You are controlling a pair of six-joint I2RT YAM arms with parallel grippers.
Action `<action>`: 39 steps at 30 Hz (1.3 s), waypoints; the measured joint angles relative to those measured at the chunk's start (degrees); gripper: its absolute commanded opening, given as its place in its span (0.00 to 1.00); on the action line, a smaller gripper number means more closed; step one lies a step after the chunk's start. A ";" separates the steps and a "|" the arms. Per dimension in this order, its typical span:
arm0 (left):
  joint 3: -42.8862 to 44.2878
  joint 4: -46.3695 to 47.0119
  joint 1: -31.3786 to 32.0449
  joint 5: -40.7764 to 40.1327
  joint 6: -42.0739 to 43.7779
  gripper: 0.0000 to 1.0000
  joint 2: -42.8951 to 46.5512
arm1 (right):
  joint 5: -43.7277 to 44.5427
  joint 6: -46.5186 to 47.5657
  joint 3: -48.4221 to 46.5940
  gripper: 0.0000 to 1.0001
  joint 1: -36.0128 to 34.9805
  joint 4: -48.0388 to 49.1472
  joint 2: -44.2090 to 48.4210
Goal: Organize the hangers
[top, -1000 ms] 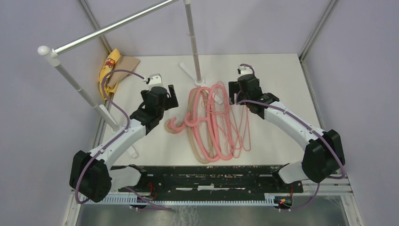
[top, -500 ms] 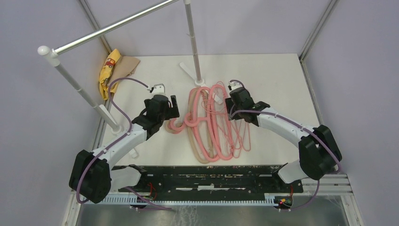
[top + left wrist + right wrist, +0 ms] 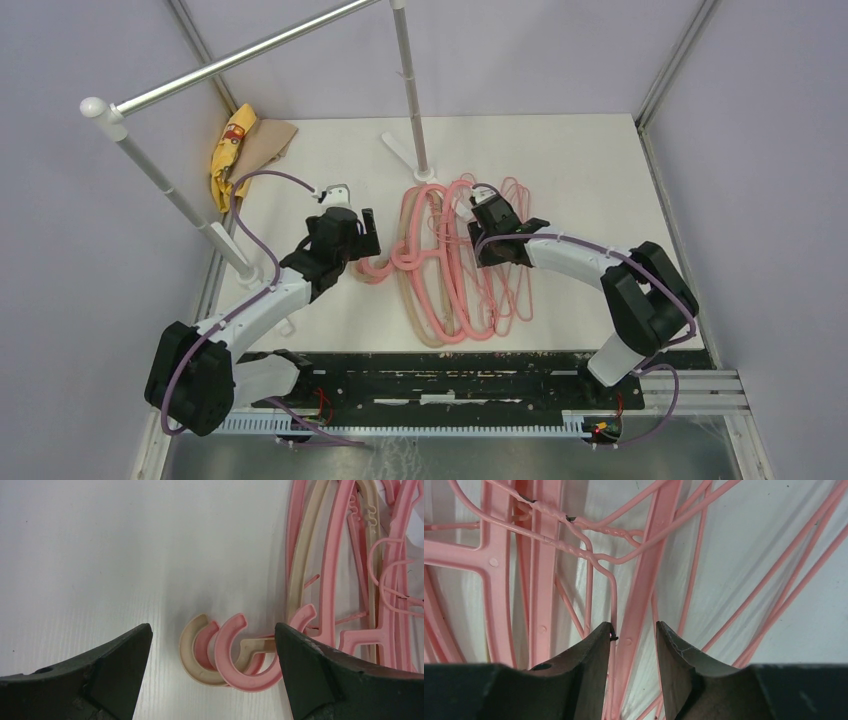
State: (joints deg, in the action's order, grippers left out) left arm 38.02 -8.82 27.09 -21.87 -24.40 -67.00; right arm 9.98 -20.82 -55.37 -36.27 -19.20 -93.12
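Observation:
The hangers (image 3: pixel 455 265) lie in a tangled pile mid-table: thick pink plastic ones, thin pink wire ones and a beige one. Their hooks (image 3: pixel 373 268) stick out at the pile's left. My left gripper (image 3: pixel 367 238) hovers over these hooks, wide open. In the left wrist view the beige hook (image 3: pixel 192 655) and a pink hook (image 3: pixel 235 660) lie between the fingers of the left gripper (image 3: pixel 212 630), untouched. My right gripper (image 3: pixel 487 250) is low over the pile's right part. In the right wrist view the right gripper (image 3: pixel 634 626) stands narrowly open around a pink plastic bar (image 3: pixel 644 580), with a wire hanger's end (image 3: pixel 614 605) at the left fingertip.
The silver rail (image 3: pixel 250 55) crosses the back left on two white posts, one at the left (image 3: pixel 160 180) and one at the back middle (image 3: pixel 410 90), with a white foot (image 3: pixel 400 150). Yellow and tan cloth (image 3: pixel 240 145) lies at the back left corner.
My left gripper has come nearer and lower, over the hooks. My right gripper has moved left and down onto the pile's wire hangers. The hangers have barely shifted.

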 measured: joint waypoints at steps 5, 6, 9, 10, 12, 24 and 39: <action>-0.07 0.00 0.00 0.00 0.00 0.99 0.00 | -0.94 -0.35 0.00 0.45 -0.22 1.03 -1.05; -0.09 0.00 0.00 0.00 0.00 0.99 0.00 | -1.07 -0.42 0.00 0.43 -0.39 1.31 -1.29; -0.33 0.00 0.00 0.00 0.00 0.99 0.00 | -1.16 -0.42 0.00 0.38 -0.57 1.46 -2.16; -0.44 0.02 0.00 0.00 0.00 0.99 0.00 | -1.18 -0.42 0.00 0.36 -0.63 1.46 -2.51; -0.68 0.00 0.00 0.00 0.00 0.99 0.00 | -1.18 -0.39 0.00 0.25 -0.70 1.42 -2.95; -0.90 -0.07 0.00 0.00 -0.04 0.99 1.66 | -2.25 -1.44 -0.48 0.01 -1.03 -2.71 0.96; -1.20 -0.02 0.00 0.11 -1.29 0.99 2.14 | -7.45 -0.35 -5.97 0.13 -2.29 -8.74 9.70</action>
State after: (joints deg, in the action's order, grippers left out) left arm 36.82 -8.84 27.09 -21.76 -25.69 -64.86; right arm 2.52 -21.17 -61.34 -38.57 -27.94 -83.42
